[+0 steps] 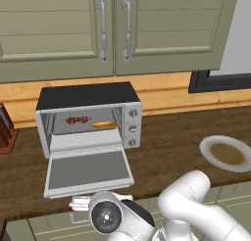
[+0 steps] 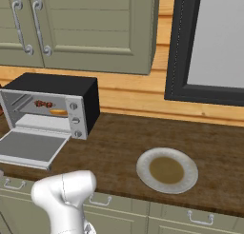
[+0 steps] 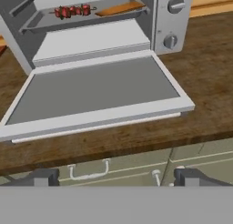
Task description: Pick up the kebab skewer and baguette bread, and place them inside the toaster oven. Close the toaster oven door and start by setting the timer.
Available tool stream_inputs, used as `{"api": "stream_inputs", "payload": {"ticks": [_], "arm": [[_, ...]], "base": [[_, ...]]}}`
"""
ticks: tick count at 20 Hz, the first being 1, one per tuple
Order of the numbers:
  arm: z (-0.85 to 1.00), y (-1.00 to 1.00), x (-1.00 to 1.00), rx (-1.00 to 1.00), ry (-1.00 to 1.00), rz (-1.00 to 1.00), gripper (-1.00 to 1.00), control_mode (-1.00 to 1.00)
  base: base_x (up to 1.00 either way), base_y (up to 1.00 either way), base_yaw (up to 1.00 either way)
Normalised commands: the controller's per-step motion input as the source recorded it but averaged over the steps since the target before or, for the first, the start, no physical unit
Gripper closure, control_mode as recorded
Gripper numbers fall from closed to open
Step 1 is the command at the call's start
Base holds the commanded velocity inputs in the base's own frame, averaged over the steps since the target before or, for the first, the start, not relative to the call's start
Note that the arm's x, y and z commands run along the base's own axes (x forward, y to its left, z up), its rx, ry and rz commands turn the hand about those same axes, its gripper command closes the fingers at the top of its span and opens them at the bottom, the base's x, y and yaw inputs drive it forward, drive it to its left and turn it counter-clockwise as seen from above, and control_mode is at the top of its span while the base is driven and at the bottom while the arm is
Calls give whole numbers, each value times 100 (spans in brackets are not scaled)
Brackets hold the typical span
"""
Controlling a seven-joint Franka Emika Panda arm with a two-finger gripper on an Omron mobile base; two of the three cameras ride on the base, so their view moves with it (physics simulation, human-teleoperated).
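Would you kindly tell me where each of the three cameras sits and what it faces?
Left base view: behind the arm's left, facing the toaster oven; white arm at lower right.
Right base view: behind its right, facing counter and plate; arm at lower left.
Hand view: low before the counter edge, facing the toaster oven door, dropped open; hand open, fingertips at bottom.
All share the oven holding kebab skewer and baguette bread.

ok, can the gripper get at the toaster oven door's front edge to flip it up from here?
Probably yes. The gripper is open, facing the lowered toaster oven door, with nothing between them.
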Motion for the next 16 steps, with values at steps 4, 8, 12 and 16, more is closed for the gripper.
{"api": "stream_inputs", "payload": {"ticks": [4, 8, 12, 16], "arm": [[-6, 14, 3, -2, -1, 0, -100, -100], [-12, 21, 11, -5, -7, 0, -100, -100], [-23, 21, 4, -8, -4, 2, -100, -100], [-20, 20, 2, -8, -1, 3, -100, -100]], "base": [[0, 0, 0], [0, 0, 0], [0, 0, 0], [0, 0, 0]]}}
